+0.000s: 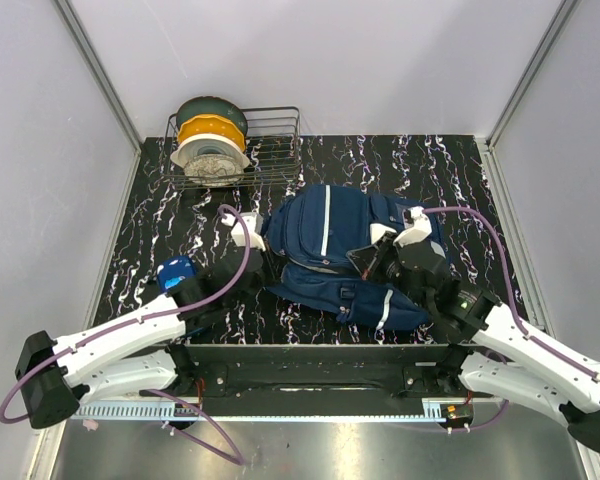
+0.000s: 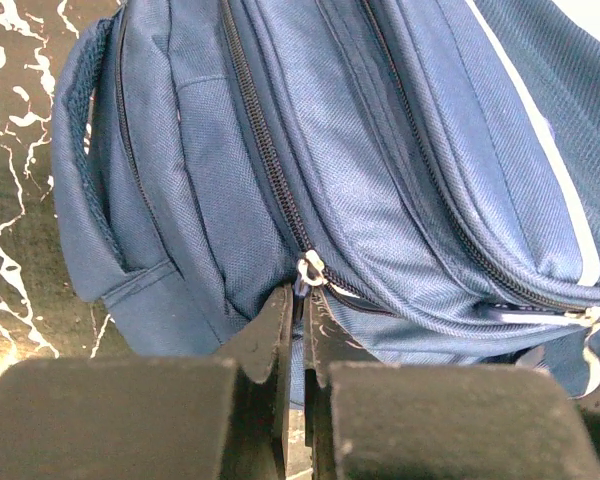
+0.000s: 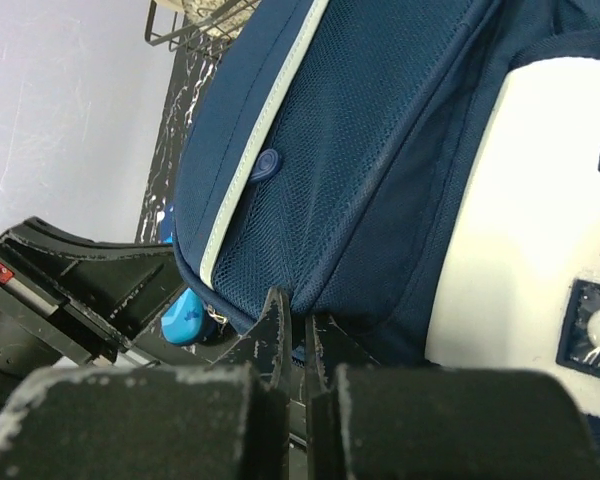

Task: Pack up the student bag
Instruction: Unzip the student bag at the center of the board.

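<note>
Student bag (image 1: 325, 235) lies flat on the counter (image 1: 180, 230) between the arms, its long axis slanting from far left to near right. The left gripper (image 2: 302, 300), at the bag's left edge, is clenched on the silver zipper pull (image 2: 310, 268), and the zip track runs away from it. The right gripper (image 3: 292, 318) is pressed shut against the mesh side; whether it pinches fabric is unclear.

Black white-veined table (image 1: 460, 170) — wire rack (image 1: 270, 150) at far left corner; student bag (image 1: 325, 225) mid-table, rightward; small blue object (image 1: 175, 272) near left edge.
</note>
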You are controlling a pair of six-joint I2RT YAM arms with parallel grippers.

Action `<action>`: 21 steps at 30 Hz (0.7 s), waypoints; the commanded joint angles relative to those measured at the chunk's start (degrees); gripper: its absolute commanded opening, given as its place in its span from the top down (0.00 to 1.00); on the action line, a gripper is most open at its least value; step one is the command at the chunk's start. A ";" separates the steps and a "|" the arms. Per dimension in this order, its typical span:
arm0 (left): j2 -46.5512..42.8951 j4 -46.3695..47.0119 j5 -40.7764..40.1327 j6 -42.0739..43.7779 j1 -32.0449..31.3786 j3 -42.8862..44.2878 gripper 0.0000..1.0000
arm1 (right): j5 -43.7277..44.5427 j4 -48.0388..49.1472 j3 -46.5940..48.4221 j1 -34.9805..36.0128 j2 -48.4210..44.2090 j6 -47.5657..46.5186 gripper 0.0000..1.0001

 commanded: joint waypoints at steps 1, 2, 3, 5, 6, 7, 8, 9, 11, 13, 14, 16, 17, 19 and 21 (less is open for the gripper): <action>0.28 -1.11 -10.44 10.61 4.97 2.37 1.00 | 0.77 0.19 2.74 -1.41 -4.60 -9.55 1.00; 0.19 -1.20 -10.43 12.88 5.15 2.64 1.00 | 0.24 -0.24 3.00 -1.41 -4.34 -10.43 1.00; 0.02 -1.20 -10.17 14.21 5.24 2.90 1.00 | -0.37 -1.29 3.35 -1.33 -3.64 -11.65 1.00; -0.33 -1.38 -9.56 18.58 5.32 3.17 1.00 | -1.34 -2.35 4.23 -1.41 -2.67 -12.98 1.00; -0.95 -1.11 -8.51 20.53 5.50 3.25 1.00 | -1.69 -2.44 4.50 -1.41 -2.49 -14.29 1.00; -1.21 -0.94 -8.33 22.12 5.41 3.34 1.00 | -2.22 -2.36 4.85 -1.50 -2.23 -15.35 1.00; -1.39 -0.59 -8.15 26.05 5.41 3.26 1.00 | -2.83 -2.44 5.03 -1.41 -2.05 -16.31 1.00; -1.57 -0.24 -7.54 28.35 5.41 3.08 1.00 | -3.62 -2.79 5.29 -1.59 -1.88 -18.06 1.00; -1.30 0.64 -8.40 34.22 5.59 2.82 1.00 | -5.81 -2.88 6.08 -1.68 -1.87 -20.09 1.00; -1.22 3.26 -8.24 38.37 5.85 2.12 1.00 | -7.84 -3.06 6.95 -1.76 -2.23 -22.91 1.00; -1.30 4.41 -6.32 42.05 6.46 1.76 1.00 | -9.68 -3.41 7.22 -1.76 -2.66 -23.79 1.00; -1.04 7.31 -4.12 45.76 7.60 1.23 1.00 | -11.44 -4.29 8.27 -1.77 -2.66 -25.81 1.00; -0.34 7.76 -2.45 47.95 9.35 1.32 1.00 | -12.50 -4.55 8.54 -1.85 -2.67 -26.34 1.00; 0.89 8.12 2.03 49.02 11.20 2.72 1.00 | -14.87 -5.69 8.89 -1.85 -2.84 -27.57 1.00; 3.00 7.24 5.02 49.55 12.71 4.82 1.00 | -16.11 -6.05 8.72 -1.85 -2.76 -28.10 1.00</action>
